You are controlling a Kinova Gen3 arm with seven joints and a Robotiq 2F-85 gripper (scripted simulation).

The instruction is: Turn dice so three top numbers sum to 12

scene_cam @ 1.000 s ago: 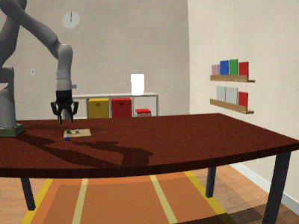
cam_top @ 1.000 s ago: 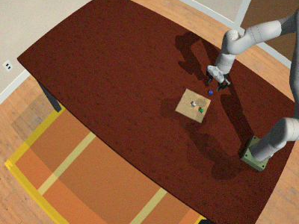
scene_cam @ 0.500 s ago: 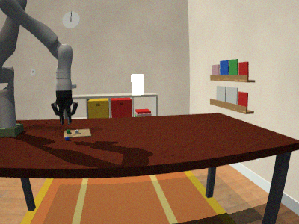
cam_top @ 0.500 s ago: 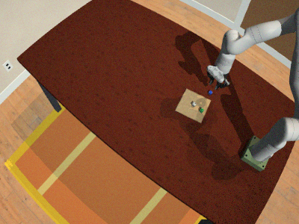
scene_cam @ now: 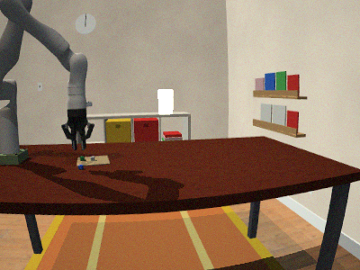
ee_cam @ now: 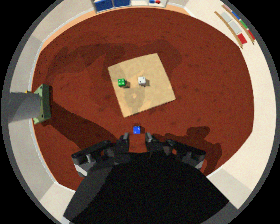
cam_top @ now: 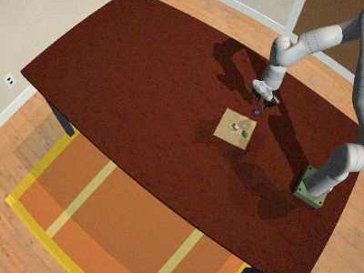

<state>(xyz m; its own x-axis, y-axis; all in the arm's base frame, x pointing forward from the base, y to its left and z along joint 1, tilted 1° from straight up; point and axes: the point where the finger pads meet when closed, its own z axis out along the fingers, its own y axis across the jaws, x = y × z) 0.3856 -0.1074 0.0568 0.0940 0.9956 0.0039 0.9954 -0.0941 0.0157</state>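
A tan mat lies flat on the dark table. A white die and a green die sit on it. A blue die lies on the bare table just off the mat's edge, on the gripper's side. My gripper hangs above the table next to the blue die, well clear of it in the exterior view. Its fingers are narrowed but apart, with nothing between them. In the wrist view the blue die shows just above the gap between the fingertips, with the mat beyond. The top faces are too small to read.
The arm's green base stands on the table near the mat. A low shelf with coloured bins stands behind the table, and wall shelves hang at the right.
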